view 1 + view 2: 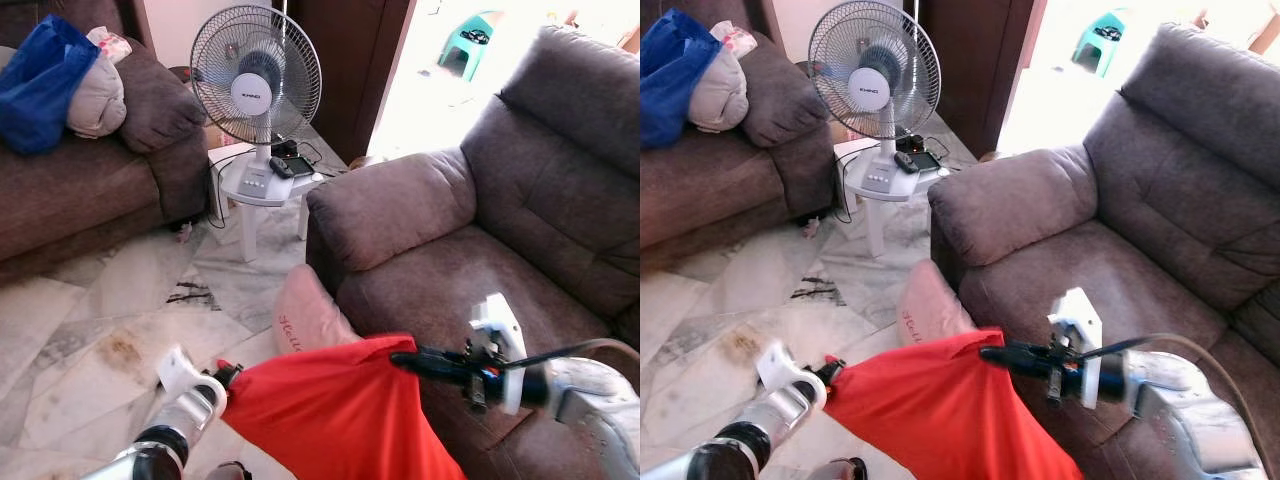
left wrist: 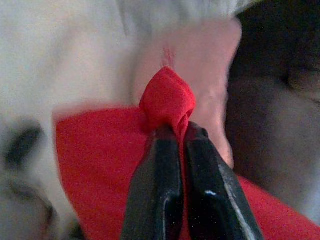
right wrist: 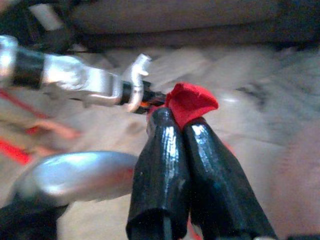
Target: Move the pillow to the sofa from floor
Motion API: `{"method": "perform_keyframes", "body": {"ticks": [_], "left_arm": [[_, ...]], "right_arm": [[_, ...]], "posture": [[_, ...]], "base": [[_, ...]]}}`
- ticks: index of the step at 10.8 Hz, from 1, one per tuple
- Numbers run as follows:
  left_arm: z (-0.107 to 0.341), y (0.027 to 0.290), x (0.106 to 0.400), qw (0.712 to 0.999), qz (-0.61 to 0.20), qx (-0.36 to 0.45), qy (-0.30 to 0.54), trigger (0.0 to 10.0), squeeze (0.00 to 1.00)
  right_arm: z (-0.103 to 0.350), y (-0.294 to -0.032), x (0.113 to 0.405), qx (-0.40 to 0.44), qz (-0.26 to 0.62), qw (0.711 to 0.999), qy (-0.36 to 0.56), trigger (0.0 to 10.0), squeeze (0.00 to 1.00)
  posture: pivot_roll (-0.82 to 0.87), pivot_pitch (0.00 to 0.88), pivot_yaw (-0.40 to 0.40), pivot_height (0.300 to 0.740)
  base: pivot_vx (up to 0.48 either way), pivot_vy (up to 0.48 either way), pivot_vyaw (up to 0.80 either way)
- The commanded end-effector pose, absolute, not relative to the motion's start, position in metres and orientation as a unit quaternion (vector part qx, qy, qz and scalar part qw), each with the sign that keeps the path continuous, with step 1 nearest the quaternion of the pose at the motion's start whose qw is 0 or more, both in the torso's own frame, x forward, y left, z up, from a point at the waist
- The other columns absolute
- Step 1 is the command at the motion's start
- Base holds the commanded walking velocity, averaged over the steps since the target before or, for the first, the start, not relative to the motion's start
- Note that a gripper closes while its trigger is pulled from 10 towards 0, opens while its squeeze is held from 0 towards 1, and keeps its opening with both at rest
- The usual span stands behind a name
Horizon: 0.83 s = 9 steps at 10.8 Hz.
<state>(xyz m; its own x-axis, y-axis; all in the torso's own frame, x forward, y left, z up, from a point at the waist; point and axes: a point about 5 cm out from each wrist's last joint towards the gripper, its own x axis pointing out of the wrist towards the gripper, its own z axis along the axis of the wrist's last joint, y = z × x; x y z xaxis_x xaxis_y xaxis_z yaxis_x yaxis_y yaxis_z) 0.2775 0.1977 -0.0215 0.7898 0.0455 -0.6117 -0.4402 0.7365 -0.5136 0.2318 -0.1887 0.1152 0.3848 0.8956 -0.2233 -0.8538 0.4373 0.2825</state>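
1. Head views: both sets of jaws are pinched tight on cloth. The left gripper (image 1: 222,375) clamps the left corner of the red cloth (image 1: 330,415), and the right gripper (image 1: 405,360) clamps its right corner, so the top edge is stretched between them. Holding two corners keeps the soft cloth spread and off the floor (image 1: 90,320) instead of sagging from a single point. The cloth hangs just before the front edge of the sofa (image 1: 450,270) seat, its right corner already over that edge, likely so it can be swung onto the cushion. A pink pillow (image 1: 305,315) leans against the sofa's front, just behind the red cloth, near the armrest corner. A fan (image 1: 255,75) stands on a white stool (image 1: 262,190) beyond the armrest, well apart from the carry. A second couch (image 1: 90,190) at the left edge bears a blue bag (image 1: 40,80).

2. Left wrist view: the two black fingers (image 2: 155,185) are closed, with a bunched fold of red cloth squeezed out past their tips. The grip looks narrow but firm; the pink pillow shows pale beyond.

3. Right wrist view: the fingers (image 3: 162,170) are closed on a small red tuft. The left gripper shows opposite, silver and level, so the two ends are held at similar height.
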Motion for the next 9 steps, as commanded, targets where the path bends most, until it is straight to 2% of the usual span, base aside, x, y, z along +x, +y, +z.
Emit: {"method": "perform_keyframes", "body": {"ticks": [1, 2, 3, 4, 5, 6, 7, 9], "left_arm": [[0.000, 0.202, 0.296, 0.923, 0.129, -0.281, 0.228, 0.0, 0.00], [0.014, 0.196, 0.307, 0.950, 0.099, -0.230, 0.189, 8.4, 0.00], [0.028, 0.189, 0.315, 0.970, 0.074, -0.178, 0.147, 10.0, 0.00], [0.041, 0.185, 0.321, 0.982, 0.069, -0.146, 0.100, 10.0, 0.00], [0.059, 0.182, 0.325, 0.993, 0.066, -0.088, 0.040, 10.0, 0.00], [0.072, 0.178, 0.327, 0.997, 0.053, -0.049, -0.002, 10.0, 0.00], [0.092, 0.175, 0.329, 0.998, 0.043, 0.012, -0.053, 10.0, 0.00], [0.113, 0.178, 0.325, 0.989, 0.063, 0.072, -0.112, 10.0, 0.00]], "right_arm": [[0.130, -0.196, 0.253, 0.021, 0.472, 0.874, 0.114, 10.0, 0.00], [0.124, -0.201, 0.269, 0.006, 0.403, 0.909, 0.104, 10.0, 0.00], [0.118, -0.203, 0.281, 0.000, 0.349, 0.932, 0.098, 10.0, 0.00], [0.115, -0.203, 0.291, 0.011, 0.298, 0.951, 0.087, 10.0, 0.00], [0.115, -0.209, 0.304, 0.006, 0.205, 0.977, 0.058, 10.0, 0.00], [0.114, -0.215, 0.311, 0.004, 0.147, 0.988, 0.048, 10.0, 0.00], [0.113, -0.229, 0.317, 0.016, 0.043, 0.999, 0.025, 10.0, 0.00], [0.108, -0.223, 0.311, 0.008, -0.015, 1.000, -0.014, 10.0, 0.00]], "posture": [[-0.08, 0.043, -0.124, 0.740], [-0.06, 0.041, -0.120, 0.740], [-0.05, 0.040, -0.116, 0.740], [-0.04, 0.037, -0.111, 0.740], [-0.03, 0.036, -0.105, 0.740], [-0.01, 0.038, -0.099, 0.740], [0.00, 0.040, -0.094, 0.740], [0.02, 0.035, -0.079, 0.740]], "base": [[0.000, 0.000, 0.00], [0.000, 0.000, 0.00], [0.000, 0.000, 0.00], [0.000, 0.000, 0.00], [0.000, 0.000, 0.00], [0.000, 0.000, 0.00], [0.000, 0.000, 0.00], [0.000, 0.000, 0.00]]}}
